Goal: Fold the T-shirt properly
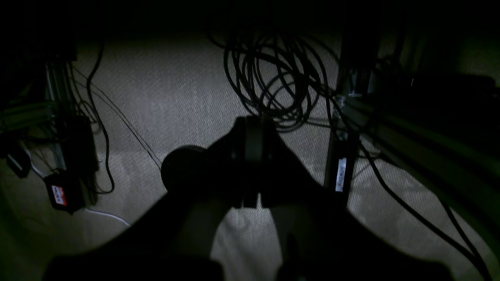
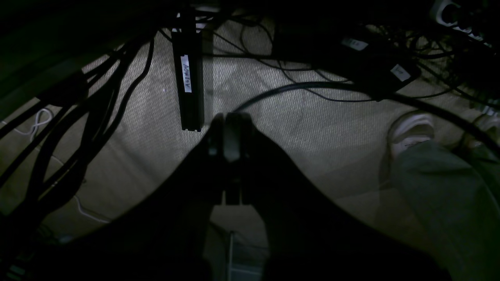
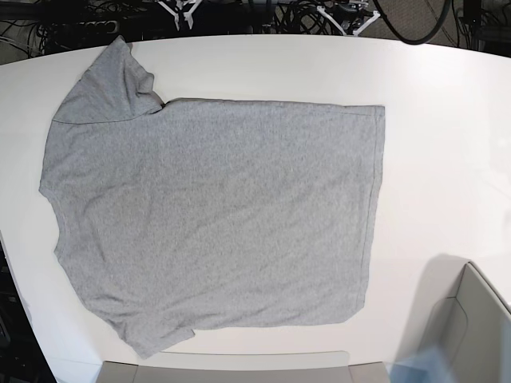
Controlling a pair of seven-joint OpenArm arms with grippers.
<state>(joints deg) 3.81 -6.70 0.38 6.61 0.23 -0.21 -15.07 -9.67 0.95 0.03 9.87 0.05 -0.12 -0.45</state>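
Carpet (image 1: pixel 175 97) and a coil of black cables (image 1: pixel 281 78) are seen beneath the left gripper (image 1: pixel 250 132), whose jaws are pressed together on nothing. In the right wrist view, the right gripper (image 2: pixel 230 132) is likewise closed and empty above the floor. In the base view, the T-shirt (image 3: pixel 215 223) is spread flat, plain side up, on the white table (image 3: pixel 447 120); its long axis runs left-right, hem toward the right, collar end at the left

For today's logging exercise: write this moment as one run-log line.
T-shirt: flat, plain side up, unfolded | left gripper: shut, off table | right gripper: shut, off table | table
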